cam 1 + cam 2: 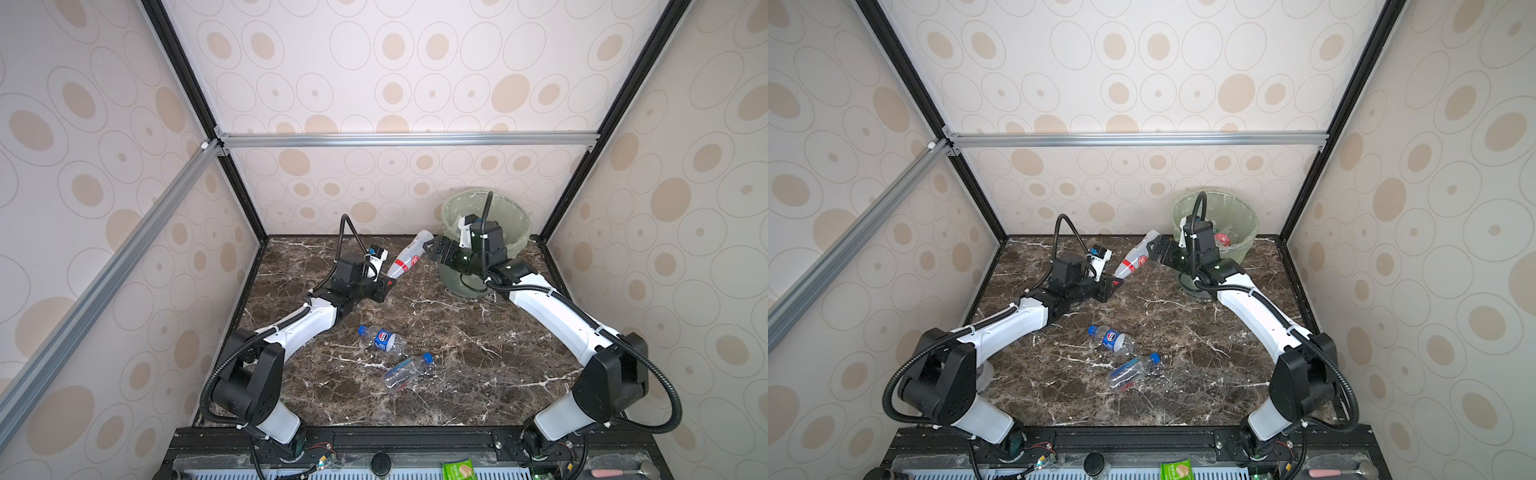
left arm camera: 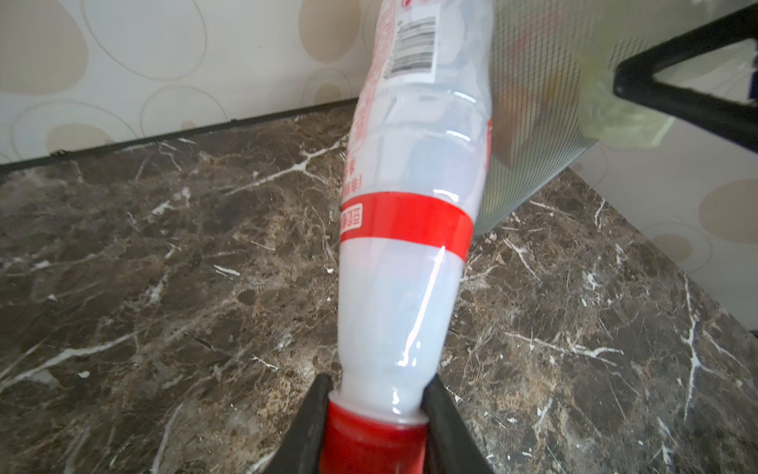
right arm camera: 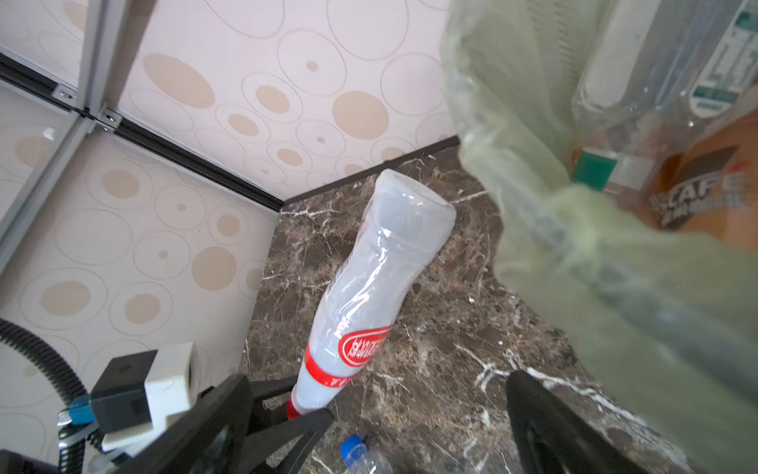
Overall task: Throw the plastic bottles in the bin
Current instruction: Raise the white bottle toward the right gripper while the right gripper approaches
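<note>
My left gripper [image 1: 388, 284] [image 2: 379, 383] is shut on the red cap of a clear plastic bottle [image 1: 409, 255] [image 1: 1136, 257] [image 2: 410, 266] with a red band. The bottle slants up off the table, base end toward the bin [image 1: 515, 232] [image 1: 1239, 216] [image 2: 533, 123]. Close to that base end, my right gripper [image 1: 430, 247] [image 1: 1154, 245] [image 3: 375, 381] stands open beside the bin's rim, holding nothing. Two more bottles with blue caps [image 1: 384, 340] [image 1: 405, 372] lie on the table in front. Inside the bin lie a brown-wrapped bottle [image 3: 697, 180] and a clear one [image 3: 640, 61].
The brown marble table [image 1: 478, 353] is boxed in by patterned walls on three sides. A black rail [image 1: 374, 436] runs along the front edge, with a green packet [image 1: 457, 471] below it. The bin's pale green bag [image 3: 574, 266] hangs over its rim near my right fingers.
</note>
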